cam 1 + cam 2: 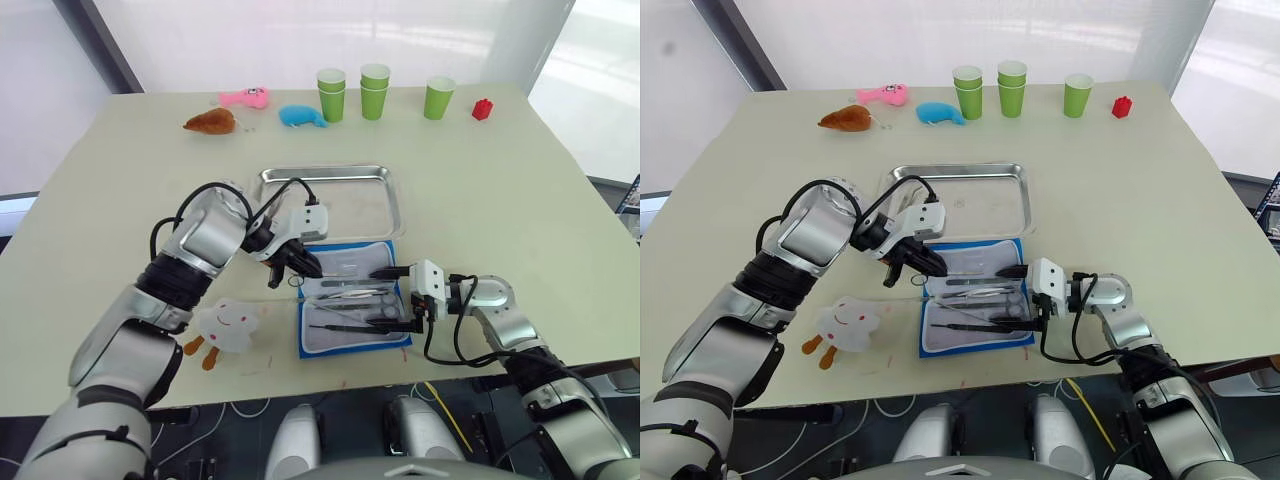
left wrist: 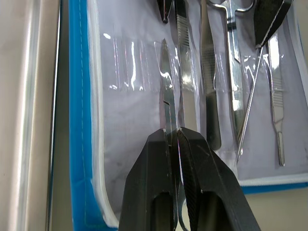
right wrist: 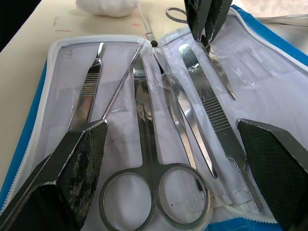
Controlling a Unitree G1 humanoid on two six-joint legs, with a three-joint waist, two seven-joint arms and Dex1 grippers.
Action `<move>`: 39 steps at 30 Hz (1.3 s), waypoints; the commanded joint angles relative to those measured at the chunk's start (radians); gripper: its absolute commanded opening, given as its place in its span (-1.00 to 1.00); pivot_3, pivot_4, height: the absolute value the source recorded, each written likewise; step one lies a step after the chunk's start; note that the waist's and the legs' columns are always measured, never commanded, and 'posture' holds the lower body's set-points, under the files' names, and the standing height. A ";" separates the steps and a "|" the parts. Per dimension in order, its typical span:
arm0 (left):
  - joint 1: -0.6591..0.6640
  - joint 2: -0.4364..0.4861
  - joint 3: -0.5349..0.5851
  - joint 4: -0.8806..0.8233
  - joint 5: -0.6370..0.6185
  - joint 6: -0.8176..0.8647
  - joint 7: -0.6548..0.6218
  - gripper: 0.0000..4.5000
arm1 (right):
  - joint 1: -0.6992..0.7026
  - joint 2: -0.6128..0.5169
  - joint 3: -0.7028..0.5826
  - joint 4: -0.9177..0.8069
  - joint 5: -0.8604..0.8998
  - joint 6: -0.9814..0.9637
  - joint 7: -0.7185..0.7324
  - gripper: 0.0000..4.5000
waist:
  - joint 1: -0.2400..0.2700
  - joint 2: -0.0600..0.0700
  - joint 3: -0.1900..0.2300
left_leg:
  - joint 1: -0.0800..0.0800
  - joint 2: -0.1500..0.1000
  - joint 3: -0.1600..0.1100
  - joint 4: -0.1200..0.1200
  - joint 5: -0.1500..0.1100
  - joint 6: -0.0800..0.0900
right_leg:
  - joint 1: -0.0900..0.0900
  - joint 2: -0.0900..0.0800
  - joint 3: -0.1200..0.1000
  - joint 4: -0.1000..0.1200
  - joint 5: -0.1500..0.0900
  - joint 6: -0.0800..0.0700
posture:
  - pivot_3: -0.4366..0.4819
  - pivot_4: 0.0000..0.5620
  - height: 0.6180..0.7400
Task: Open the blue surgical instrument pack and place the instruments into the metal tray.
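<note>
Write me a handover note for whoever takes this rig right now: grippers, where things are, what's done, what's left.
Left gripper: shut on a pair of scissors over the open blue pack.
Right gripper: open, at the pack's near right edge, holding nothing.
Other instruments lie in the pack's lining.
Metal tray: just behind the pack, holds no instruments.
Done: pack opened.
Left: move every instrument into the tray.
</note>
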 commanded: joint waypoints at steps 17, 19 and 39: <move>0.037 0.155 0.026 -0.125 -0.050 0.015 -0.053 -0.96 | 0.041 0.011 0.076 0.082 -0.077 0.021 -0.011 1.00 | 0.000 0.000 0.000 | 0.000 0.000 0.000 0.000 0.000 0.000 | -0.001 0.002 0.004 0.000 0.000 0.000 | -0.05 -0.47 1.00; 0.044 0.180 0.033 -0.136 -0.061 0.014 -0.058 -0.96 | 0.041 0.012 0.076 0.082 -0.076 0.021 -0.009 1.00 | 0.001 0.000 0.000 | 0.000 0.000 0.000 0.000 0.000 0.000 | -0.001 0.002 0.004 0.001 0.000 0.000 | -0.05 -0.47 1.00; 0.061 0.112 0.345 -0.214 -0.270 0.247 0.280 -0.96 | 0.042 0.004 0.079 0.080 -0.078 0.022 0.008 1.00 | 0.001 -0.001 0.000 | 0.000 0.001 0.001 0.001 0.000 0.000 | -0.002 0.003 0.006 0.002 0.001 -0.001 | -0.05 -0.47 1.00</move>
